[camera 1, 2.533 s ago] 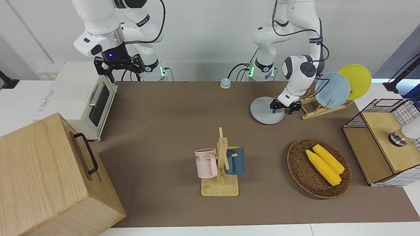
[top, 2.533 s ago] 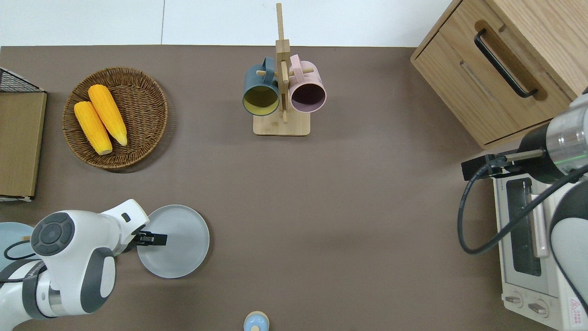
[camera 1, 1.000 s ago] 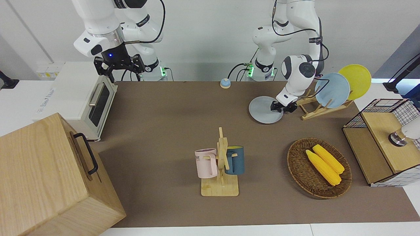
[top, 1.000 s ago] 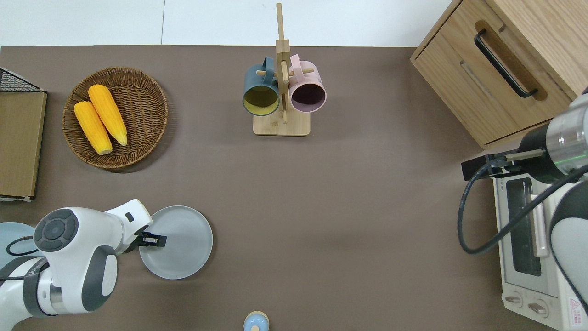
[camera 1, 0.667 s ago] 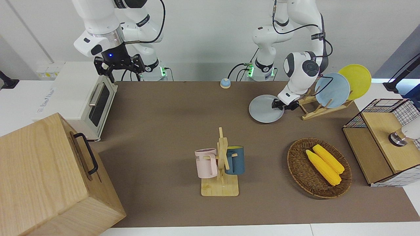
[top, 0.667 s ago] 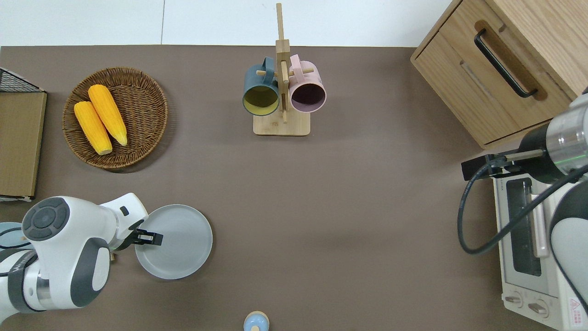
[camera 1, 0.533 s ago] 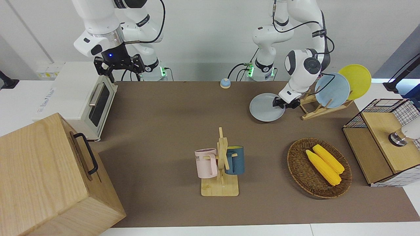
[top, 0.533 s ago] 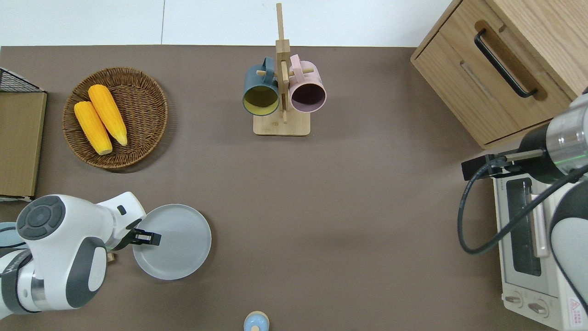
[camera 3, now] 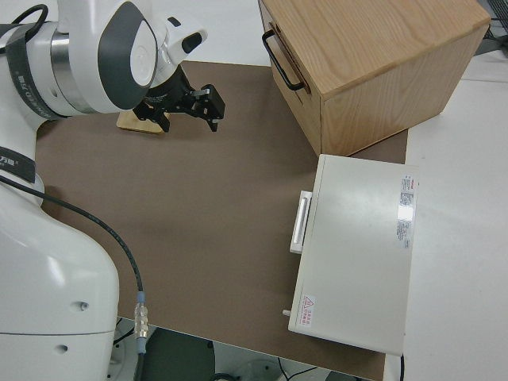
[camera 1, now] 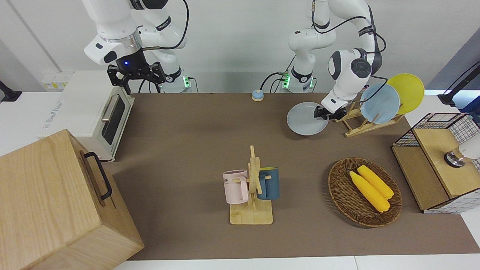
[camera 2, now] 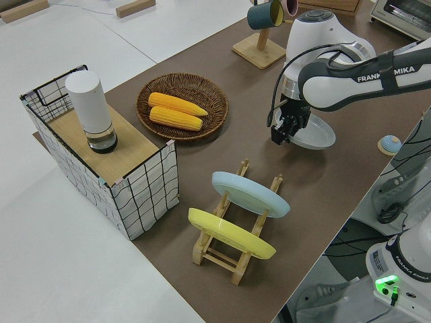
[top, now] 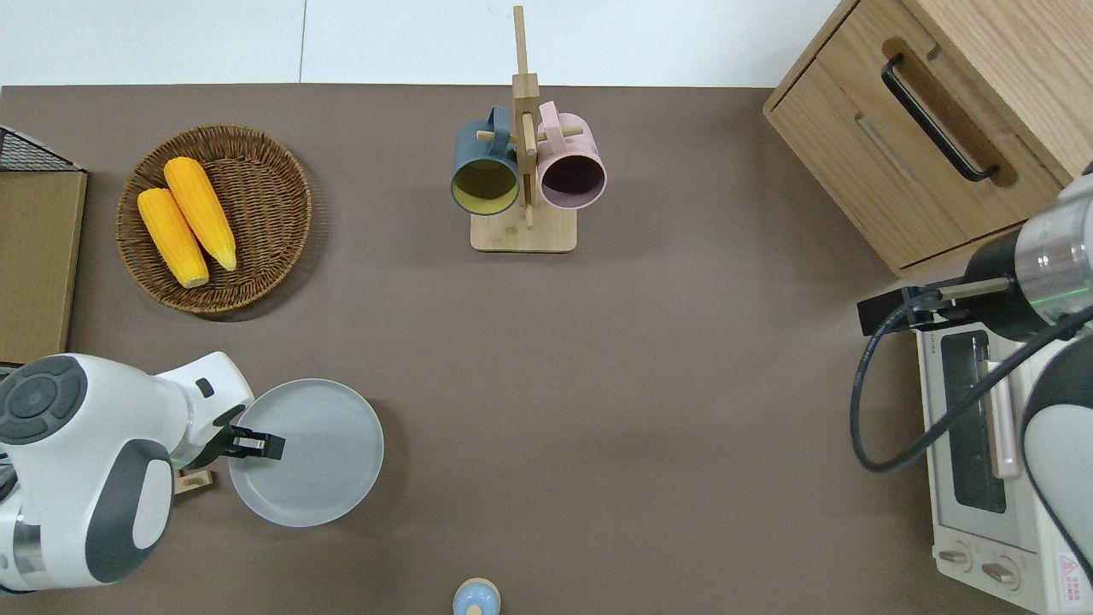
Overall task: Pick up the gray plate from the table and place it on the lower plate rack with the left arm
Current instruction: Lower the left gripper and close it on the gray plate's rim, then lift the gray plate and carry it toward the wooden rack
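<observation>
A: Lifted since earlier: gray plate off the tabletop, left gripper clamped on its rim.
B: Stiff, light, probably slippery; one-edge hold may tilt. Lower plate rack beside gripper. Right gripper parked, open.

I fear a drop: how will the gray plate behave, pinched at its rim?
The gray plate looks rigid, so it should not sag. Held only at its edge by the left end effector, it may pivot or slip, as its surface looks smooth.

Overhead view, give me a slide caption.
Left gripper holds the gray plate by its rim, lifted beside the plate rack.
</observation>
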